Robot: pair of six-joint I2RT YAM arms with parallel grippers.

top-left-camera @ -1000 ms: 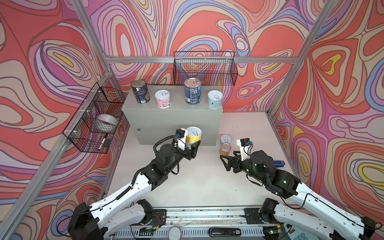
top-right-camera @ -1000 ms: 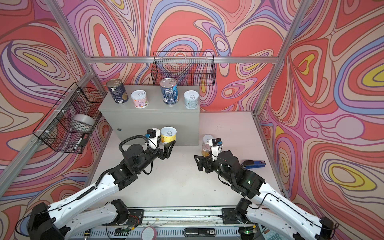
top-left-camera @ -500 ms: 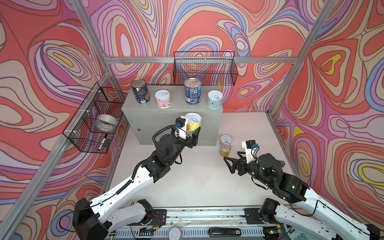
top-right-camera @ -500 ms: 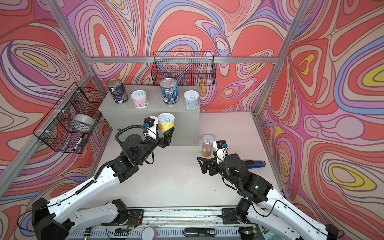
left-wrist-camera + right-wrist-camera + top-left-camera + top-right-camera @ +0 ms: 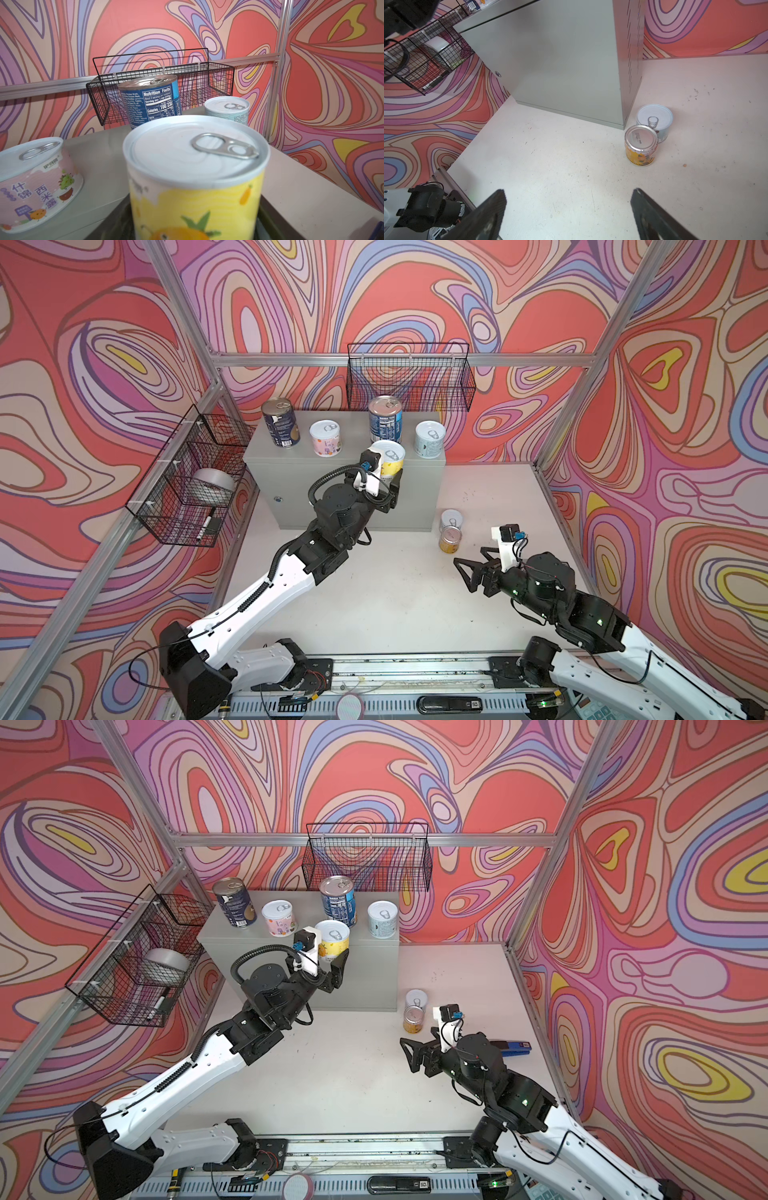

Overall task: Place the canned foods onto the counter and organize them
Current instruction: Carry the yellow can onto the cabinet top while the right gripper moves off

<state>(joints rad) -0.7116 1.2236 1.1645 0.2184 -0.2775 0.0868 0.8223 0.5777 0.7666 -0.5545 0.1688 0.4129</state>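
Left wrist view: left gripper (image 5: 390, 483) clenched on yellow can (image 5: 195, 176), held upright at counter (image 5: 291, 466) front edge; dark blue can (image 5: 152, 101) at 12 o'clock beyond it. Left arm extended forward. Right gripper (image 5: 467, 574) spread, empty, high over tabletop (image 5: 395, 593); orange can (image 5: 450, 539) at 12 o'clock.

yellow can (image 5: 193, 182) base cropped, hiding left pincer fingertips
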